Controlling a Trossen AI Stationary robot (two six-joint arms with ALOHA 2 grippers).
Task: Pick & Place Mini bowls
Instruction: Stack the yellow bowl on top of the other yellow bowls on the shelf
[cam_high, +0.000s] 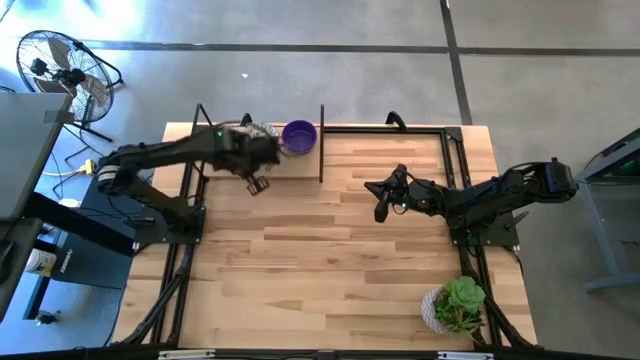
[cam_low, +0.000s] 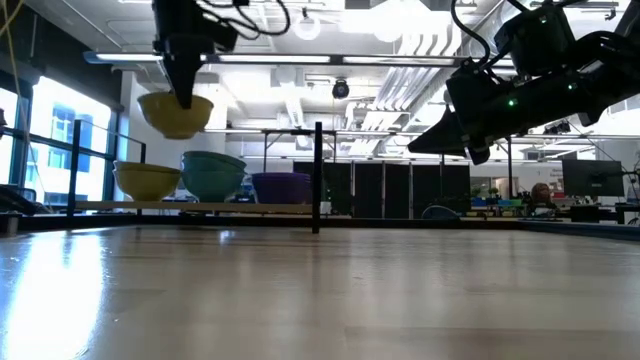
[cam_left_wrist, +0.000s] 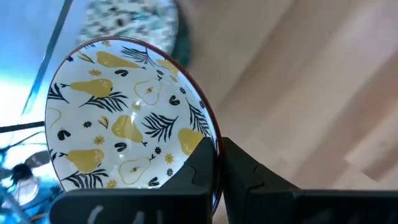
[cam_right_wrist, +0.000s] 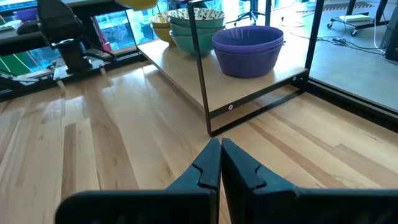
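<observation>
My left gripper (cam_low: 185, 95) is shut on a bowl (cam_low: 176, 113), yellow outside and white with yellow pears inside (cam_left_wrist: 124, 124), up in the air at the table's far left. Below it a yellow bowl (cam_low: 147, 181), a teal stack (cam_low: 213, 175) and purple bowls (cam_low: 282, 187) rest by their bases on a raised wooden shelf (cam_right_wrist: 186, 68). The purple bowl also shows from above (cam_high: 299, 136). My right gripper (cam_high: 382, 207) is shut and empty, above the table right of centre, its fingers (cam_right_wrist: 211, 163) facing the shelf. My left gripper pinches the pear bowl's rim (cam_left_wrist: 211, 134), one finger (cam_left_wrist: 199, 165) inside the bowl and one (cam_left_wrist: 245, 168) outside. The fingers come from above, pointing down. The bowl hangs below them, opening up, clear of the shelf and the bowls under it.
A black metal frame (cam_high: 322, 145) with an upright post (cam_low: 317, 178) stands along the shelf's edge. A green plant in a white pot (cam_high: 455, 305) stands at the near right. Bare wood (cam_high: 320, 250) lies between the arms.
</observation>
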